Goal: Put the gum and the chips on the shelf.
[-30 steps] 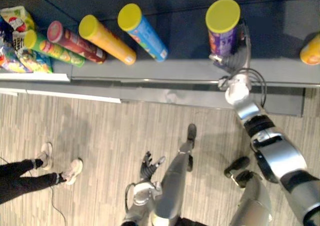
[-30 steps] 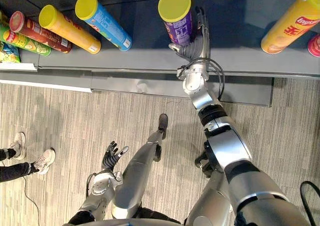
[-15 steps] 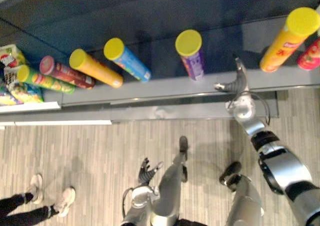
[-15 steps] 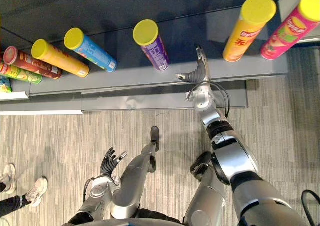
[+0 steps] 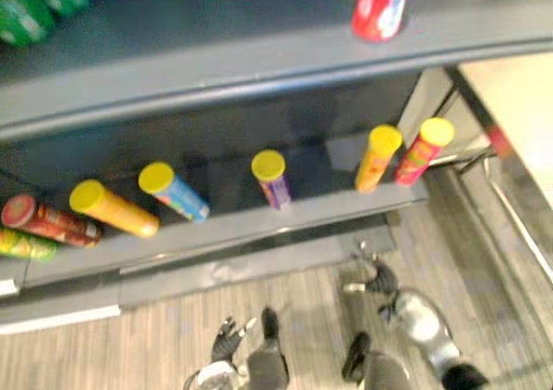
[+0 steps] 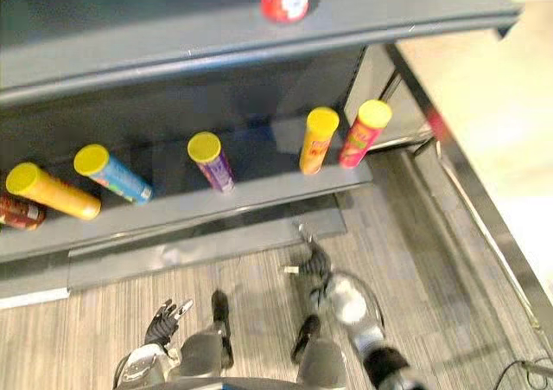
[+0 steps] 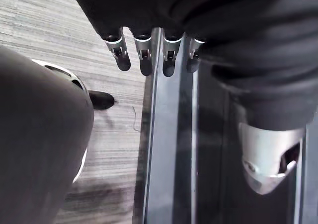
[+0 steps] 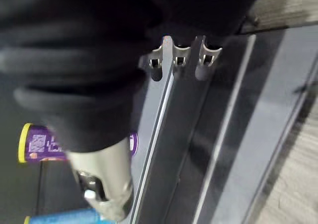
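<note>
Chips can (purple, yellow lid) standing on lower shelf, left hand and right hand straight-fingered, empty

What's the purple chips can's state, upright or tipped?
Upright: the purple chips can stands on its base on the lower shelf, with its yellow lid on top.

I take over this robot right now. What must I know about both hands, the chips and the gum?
Left hand: open, empty, hanging low.
Right hand: open, empty, low in front of the lower shelf, touching nothing.
Purple chips can: upright on that shelf, between a blue can and an orange can; the chips seem done.
Gum: I cannot pick it out; probably left to do.
</note>
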Controlling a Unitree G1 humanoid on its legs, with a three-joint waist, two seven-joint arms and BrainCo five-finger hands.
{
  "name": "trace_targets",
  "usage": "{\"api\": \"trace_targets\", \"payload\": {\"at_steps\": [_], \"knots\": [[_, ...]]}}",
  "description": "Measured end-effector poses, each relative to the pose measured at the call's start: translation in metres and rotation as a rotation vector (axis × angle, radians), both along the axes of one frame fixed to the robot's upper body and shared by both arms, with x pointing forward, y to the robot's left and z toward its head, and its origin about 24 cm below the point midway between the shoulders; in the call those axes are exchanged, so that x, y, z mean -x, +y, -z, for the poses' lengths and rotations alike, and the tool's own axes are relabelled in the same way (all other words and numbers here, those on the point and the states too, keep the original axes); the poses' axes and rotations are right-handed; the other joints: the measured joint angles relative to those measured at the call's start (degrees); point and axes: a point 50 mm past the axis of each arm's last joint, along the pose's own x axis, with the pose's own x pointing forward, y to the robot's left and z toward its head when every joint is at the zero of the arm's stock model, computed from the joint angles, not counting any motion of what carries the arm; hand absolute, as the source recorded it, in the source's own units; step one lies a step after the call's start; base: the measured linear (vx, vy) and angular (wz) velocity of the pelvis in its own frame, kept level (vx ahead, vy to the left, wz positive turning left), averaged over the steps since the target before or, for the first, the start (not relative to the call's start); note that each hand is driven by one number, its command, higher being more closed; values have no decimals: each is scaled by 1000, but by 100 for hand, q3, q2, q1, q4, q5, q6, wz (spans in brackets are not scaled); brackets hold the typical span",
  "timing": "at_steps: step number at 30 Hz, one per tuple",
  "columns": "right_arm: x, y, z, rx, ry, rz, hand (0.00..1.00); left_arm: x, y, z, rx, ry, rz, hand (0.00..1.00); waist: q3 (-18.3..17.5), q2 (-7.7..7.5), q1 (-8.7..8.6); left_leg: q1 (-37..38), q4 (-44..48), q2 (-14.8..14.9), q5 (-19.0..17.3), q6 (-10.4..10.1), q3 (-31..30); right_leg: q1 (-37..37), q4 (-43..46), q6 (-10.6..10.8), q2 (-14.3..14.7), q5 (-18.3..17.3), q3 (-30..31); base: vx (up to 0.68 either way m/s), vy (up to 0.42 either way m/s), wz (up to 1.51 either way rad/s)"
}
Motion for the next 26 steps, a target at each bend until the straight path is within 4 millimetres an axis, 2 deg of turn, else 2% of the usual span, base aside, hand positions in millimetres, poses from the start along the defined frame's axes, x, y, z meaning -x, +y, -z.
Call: {"api": "trace_targets", "payload": {"at_steps": [1, 4, 6, 7, 9, 11, 13, 15, 18, 21, 26], "knots": [[9, -1, 6, -21, 43, 5, 0, 4, 0, 2, 2, 14, -2, 0, -70, 0, -31, 38, 0, 4, -28, 2, 6, 70, -73, 11, 18, 22, -3, 56, 25, -5], [53, -3, 40, -88, 267, 102, 0, 20, 5, 8, 38, 67, -51, 0, -341, -26, -220, 250, -3, 56, -184, 3, 140, 281, -302, 31, 114, 109, 73, 7, 22, -17], [67, -5, 50, -105, 339, 158, 0, 24, 6, 10, 50, 82, -65, 0, -419, -26, -236, 314, -24, 73, -210, -2, 193, 341, -383, 42, 146, 143, 128, -17, 9, -24], [89, -11, 65, -118, 449, 254, 0, 29, 7, 13, 70, 100, -74, 0, -529, -33, -246, 383, -35, 92, -244, -8, 295, 382, -485, 40, 183, 205, 212, -6, 7, -28], [94, -22, 71, -111, 486, 322, 0, 33, 6, 14, 93, 109, -93, 0, -572, -32, -281, 437, -36, 98, -278, 14, 352, 447, -577, 71, 206, 240, 256, 3, 15, -24], [107, -41, 82, -136, 566, 481, 0, 41, 7, 18, 122, 136, -124, 0, -682, -39, -393, 543, -37, 90, -345, -19, 417, 583, -741, 89, 225, 315, 271, 16, 25, -9], [116, -50, 89, -158, 622, 555, 0, 45, 8, 20, 126, 153, -129, 0, -741, -46, -409, 621, -38, 79, -374, -15, 427, 695, -828, 106, 232, 337, 270, 0, 0, 0], [141, -58, 103, -200, 767, 678, 0, 53, 8, 23, 143, 194, -162, 0, -923, -43, -405, 644, -39, 68, -397, -11, 416, 780, -927, 120, 242, 357, 260, 76, 15, 5], [167, -62, 112, -231, 900, 808, 0, 60, 9, 27, 187, 231, -246, 0, -955, -35, -416, 733, -42, 63, -407, -18, 420, 896, -1010, 99, 259, 378, 259, 81, 1, 0], [170, -64, 114, -246, 926, 887, 0, 65, 9, 30, 201, 262, -275, 0, -955, 3, -533, 772, -44, 63, -427, -43, 431, 951, -1043, 82, 277, 399, 266, 67, -4, -3], [176, -61, 116, -280, 966, 955, 0, 66, 9, 31, 200, 275, -285, 0, -954, 9, -530, 859, -46, 76, -467, -93, 443, 1081, -1150, 84, 340, 408, 268, 43, -9, 0]]}}
